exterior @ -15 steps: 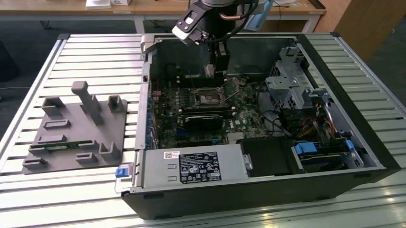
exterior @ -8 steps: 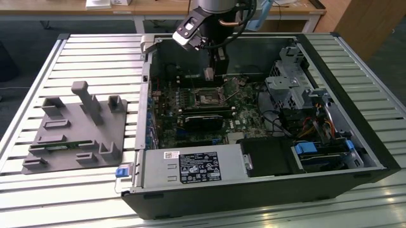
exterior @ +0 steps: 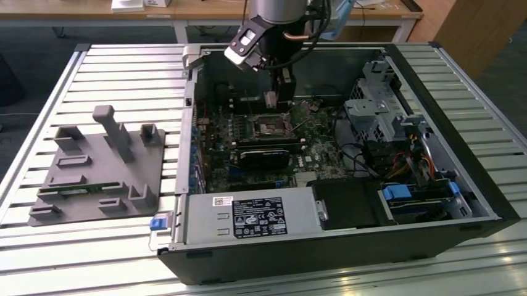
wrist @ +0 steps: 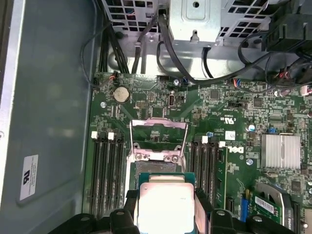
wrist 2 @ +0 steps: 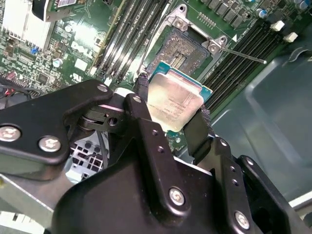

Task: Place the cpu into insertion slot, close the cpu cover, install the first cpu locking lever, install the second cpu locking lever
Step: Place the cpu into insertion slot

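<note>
Black gripper [wrist 2: 171,108] nearest lens, fingers [wrist 2: 195,134] pinching cpu [wrist 2: 175,97] by opposite edges. Silvery cpu face carries faint print, unreadable. Cpu hangs just above insertion slot [wrist 2: 183,48], not seated. Cpu cover [wrist: 158,127] stands hinged open at slot's far edge. Thin locking lever [wrist 2: 242,55] sticks out free beside slot. White sticker [wrist: 28,178] on case wall [wrist: 48,97], well apart from slot, text unreadable.

Satiny metal cpu [wrist: 165,207], matt black claw [wrist 2: 173,100], shiny cpu cover [wrist: 158,124]
</note>
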